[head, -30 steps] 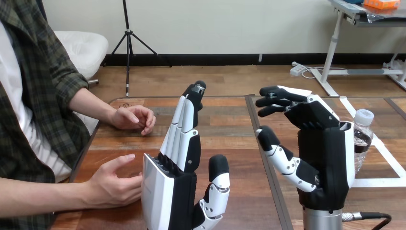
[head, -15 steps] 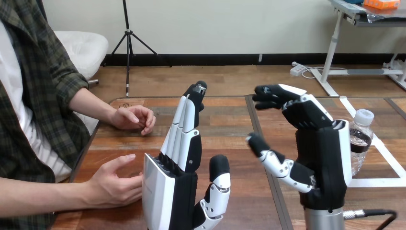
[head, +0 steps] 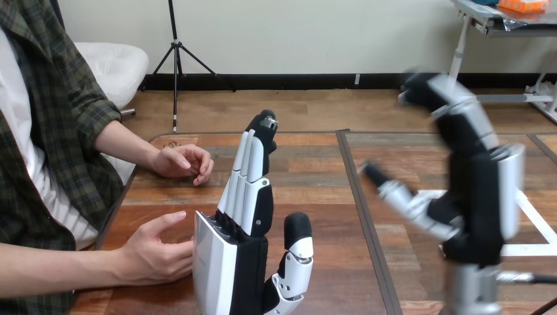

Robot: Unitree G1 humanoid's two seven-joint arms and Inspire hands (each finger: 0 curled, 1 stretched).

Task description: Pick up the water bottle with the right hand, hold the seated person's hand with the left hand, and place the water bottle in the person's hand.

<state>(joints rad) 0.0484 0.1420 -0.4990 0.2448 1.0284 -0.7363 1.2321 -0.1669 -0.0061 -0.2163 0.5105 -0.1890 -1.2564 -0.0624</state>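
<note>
Wooden table (head: 315, 190), left hand (head: 236, 262) fingers (head: 246, 177) straight, person's nearer hand (head: 154, 252) just beside it, right hand (head: 479, 216) spread wide.

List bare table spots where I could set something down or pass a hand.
Free: the wide strip of table between the left hand and right hand, running to the far edge. A smaller patch lies between the person's upper hand and lower hand. Crowded: near left, where the lower hand sits right beside the left hand.
</note>
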